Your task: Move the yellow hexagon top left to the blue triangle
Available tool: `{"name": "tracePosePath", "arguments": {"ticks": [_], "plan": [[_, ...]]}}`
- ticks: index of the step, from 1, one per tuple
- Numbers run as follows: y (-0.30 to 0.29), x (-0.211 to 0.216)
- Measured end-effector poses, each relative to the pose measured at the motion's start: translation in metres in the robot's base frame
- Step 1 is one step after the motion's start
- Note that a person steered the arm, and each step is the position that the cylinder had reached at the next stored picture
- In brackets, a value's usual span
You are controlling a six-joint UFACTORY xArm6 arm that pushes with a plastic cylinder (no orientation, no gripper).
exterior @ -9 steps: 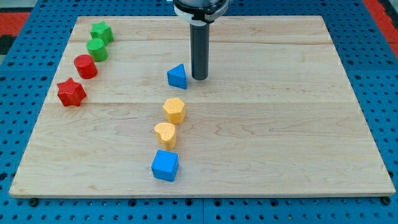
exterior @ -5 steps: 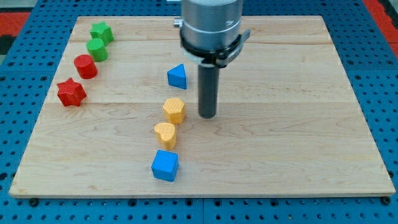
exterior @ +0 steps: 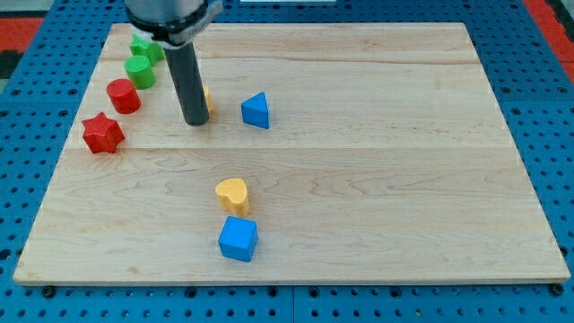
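Note:
The yellow hexagon (exterior: 206, 99) is mostly hidden behind my rod; only a yellow sliver shows at the rod's right edge, left of the blue triangle (exterior: 256, 109) and a little apart from it. My tip (exterior: 195, 121) rests on the board right against the hexagon's near side. The blue triangle sits in the upper middle of the board.
A yellow heart (exterior: 233, 194) and a blue cube (exterior: 238, 238) lie below the centre. At the view's left edge stand a red star (exterior: 102, 134), a red cylinder (exterior: 124, 95), a green cylinder (exterior: 139, 70) and a partly hidden green block (exterior: 141, 47).
The rod went from the hexagon's right to the upper left. The yellow hexagon moved up and left, to the blue triangle's left. The yellow heart shifted slightly left.

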State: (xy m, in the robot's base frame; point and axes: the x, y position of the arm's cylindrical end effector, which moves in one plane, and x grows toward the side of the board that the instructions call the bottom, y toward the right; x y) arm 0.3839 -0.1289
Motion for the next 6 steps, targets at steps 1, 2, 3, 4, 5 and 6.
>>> {"name": "tracePosePath", "arguments": {"ticks": [1, 2, 3, 4, 5, 6], "plan": [[-0.047, -0.021], [-0.071, -0.032], [-0.047, -0.050], [-0.004, -0.046], [-0.018, -0.036], [0.003, -0.022]]}}
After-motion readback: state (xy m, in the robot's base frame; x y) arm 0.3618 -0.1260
